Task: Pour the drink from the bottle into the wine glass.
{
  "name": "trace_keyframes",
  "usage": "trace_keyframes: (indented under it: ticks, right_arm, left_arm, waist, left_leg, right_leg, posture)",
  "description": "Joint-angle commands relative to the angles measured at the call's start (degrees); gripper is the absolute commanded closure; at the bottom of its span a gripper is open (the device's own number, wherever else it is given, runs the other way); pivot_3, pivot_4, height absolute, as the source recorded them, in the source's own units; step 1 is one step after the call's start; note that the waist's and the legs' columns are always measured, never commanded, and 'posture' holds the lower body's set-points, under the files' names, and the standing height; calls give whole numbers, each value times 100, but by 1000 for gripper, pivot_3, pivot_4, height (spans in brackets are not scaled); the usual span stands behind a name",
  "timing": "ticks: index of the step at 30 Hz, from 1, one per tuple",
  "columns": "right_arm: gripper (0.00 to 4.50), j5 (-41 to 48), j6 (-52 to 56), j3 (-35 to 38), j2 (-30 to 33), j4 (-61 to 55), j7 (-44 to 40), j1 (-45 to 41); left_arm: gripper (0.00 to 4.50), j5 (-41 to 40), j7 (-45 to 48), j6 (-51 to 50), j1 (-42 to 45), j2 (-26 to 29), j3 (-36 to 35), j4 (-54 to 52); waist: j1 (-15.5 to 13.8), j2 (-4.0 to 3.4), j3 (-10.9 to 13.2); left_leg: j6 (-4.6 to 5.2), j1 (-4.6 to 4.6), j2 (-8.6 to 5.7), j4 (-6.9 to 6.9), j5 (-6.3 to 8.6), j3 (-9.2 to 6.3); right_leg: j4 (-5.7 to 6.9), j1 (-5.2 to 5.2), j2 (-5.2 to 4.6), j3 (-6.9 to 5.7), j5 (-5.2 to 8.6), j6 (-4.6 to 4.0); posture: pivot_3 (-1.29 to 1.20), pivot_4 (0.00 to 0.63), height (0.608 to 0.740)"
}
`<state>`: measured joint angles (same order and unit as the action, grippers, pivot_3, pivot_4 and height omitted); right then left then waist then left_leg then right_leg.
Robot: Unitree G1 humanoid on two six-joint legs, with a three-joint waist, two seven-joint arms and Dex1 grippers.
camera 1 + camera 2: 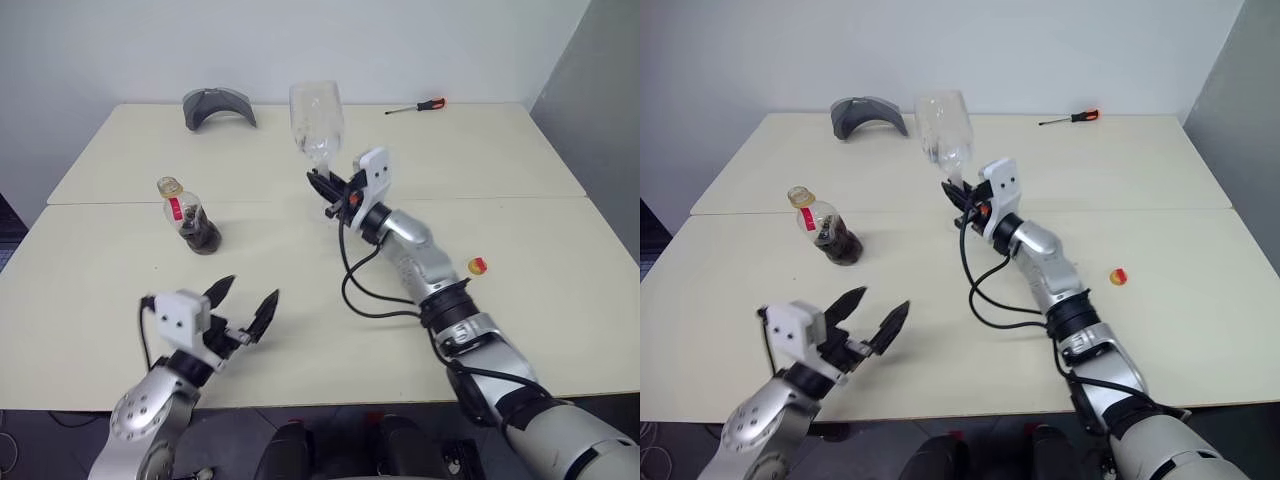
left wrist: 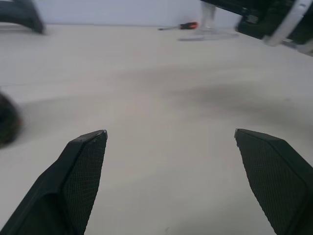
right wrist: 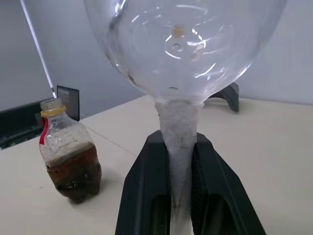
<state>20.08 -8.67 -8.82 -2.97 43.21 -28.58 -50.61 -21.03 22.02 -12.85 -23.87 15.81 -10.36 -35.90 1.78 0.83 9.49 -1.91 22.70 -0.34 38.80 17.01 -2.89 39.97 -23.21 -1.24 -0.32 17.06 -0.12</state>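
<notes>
The wine glass (image 1: 316, 120) is clear and empty, and it stands upright in my right gripper (image 1: 326, 188), which is shut on its stem over the middle of the table. In the right wrist view the black fingers (image 3: 146, 171) clamp the stem below the bowl (image 3: 186, 44). The bottle (image 1: 187, 217) stands on the table left of the glass, with a red label strip, a yellow ring at its neck and the dark drink (image 1: 201, 236) low in its body. My left gripper (image 1: 245, 300) hangs open near the front edge, in front of the bottle and apart from it.
A grey curved object (image 1: 218, 106) lies at the back left. A red-handled screwdriver (image 1: 417, 105) lies at the back right. A small yellow and red cap (image 1: 477, 265) sits right of my right arm. A seam crosses the table (image 1: 520, 330).
</notes>
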Motion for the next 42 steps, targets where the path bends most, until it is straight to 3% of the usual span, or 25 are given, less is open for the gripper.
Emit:
trace_keyframes:
  ticks: [1, 7, 14, 23, 29, 34, 42]
  right_arm:
    - [4337, -364, -825, 176, -254, 705, -18, 6]
    - [4337, -751, -1296, 414, -520, 1559, 372, -39]
    - [4337, -1279, -929, 341, -316, 1434, 538, 109]
    - [4337, -1538, 654, -7, 634, -983, -136, 1426]
    - [4337, -1588, 1648, -293, 1181, -2163, -659, 1843]
    - [4337, -1527, 1733, -232, 1035, -2192, -459, 1574]
    - [4337, -1477, 703, 62, 146, -711, 23, 118]
  left_arm:
    - [0, 239, -254, 350, -214, -220, 112, -474]
    - [0, 292, -564, 328, 25, -353, 91, -632]
    - [0, 287, -505, 285, -156, -281, 186, -778]
    - [0, 412, -447, 502, 88, -261, 225, -530]
    - [0, 427, -430, 615, 45, -297, 360, -492]
    - [0, 435, -451, 668, 33, -303, 376, -441]
    - [0, 347, -429, 665, 37, -268, 286, -407]
  waist:
    - [-31, 0, 0]
    - [-35, 1, 0]
    - [-8, -1, -2]
    - [-148, 2, -23]
    - [-153, 1, -28]
    - [-132, 1, -27]
    - [10, -2, -22]
  left_leg:
    - [0, 0, 0, 0, 0, -3]
    - [-1, 1, -1, 1, 0, -5]
    - [-2, -5, 3, -3, -1, -3]
    - [0, -5, -5, 4, 0, -9]
    - [2, -21, -4, 1, 1, -11]
    - [5, -104, -1, -38, 3, -11]
    - [2, -102, 3, -60, 1, -8]
  right_leg:
    - [1, 1, 0, -2, 0, -1]
    - [1, 3, 1, -6, -1, -2]
    - [3, 4, 4, -4, -1, -3]
    - [-4, 17, -1, -8, -1, -2]
    - [-8, 35, 0, -10, 0, -2]
    - [-43, 106, 6, -11, 2, -3]
    - [-42, 92, 11, -9, 2, -5]
  posture:
    - [0, 150, 740]
    - [0, 150, 740]
    - [0, 150, 740]
    - [0, 150, 740]
    - [0, 150, 740]
    - [0, 150, 740]
    - [0, 150, 740]
